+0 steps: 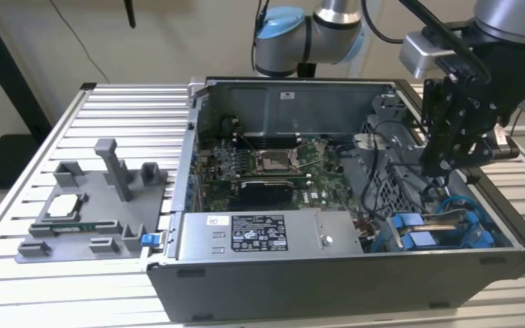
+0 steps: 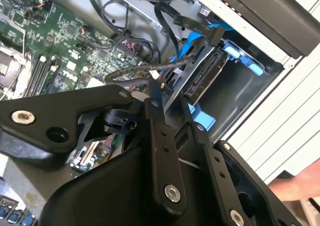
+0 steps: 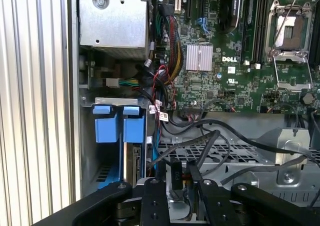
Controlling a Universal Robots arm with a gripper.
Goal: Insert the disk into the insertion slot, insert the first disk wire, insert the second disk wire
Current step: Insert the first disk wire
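Slatted table (image 1: 107, 102) carries open computer case (image 1: 335, 287); disk (image 2: 206, 78) stands on edge inside insertion slot (image 2: 242, 93), just below end effector (image 1: 445, 164), whose grip state I cannot tell.

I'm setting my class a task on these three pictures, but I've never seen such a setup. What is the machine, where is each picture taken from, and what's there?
It is one robot arm ending in a black gripper. The exterior view looks on from off the arm; both wrist views ride on the arm and look past the gripper into an open computer case on a slatted metal table. The gripper hangs over the drive cage, where a disk in a blue frame sits. Loose cables lie nearby. I cannot tell whether anything is held.
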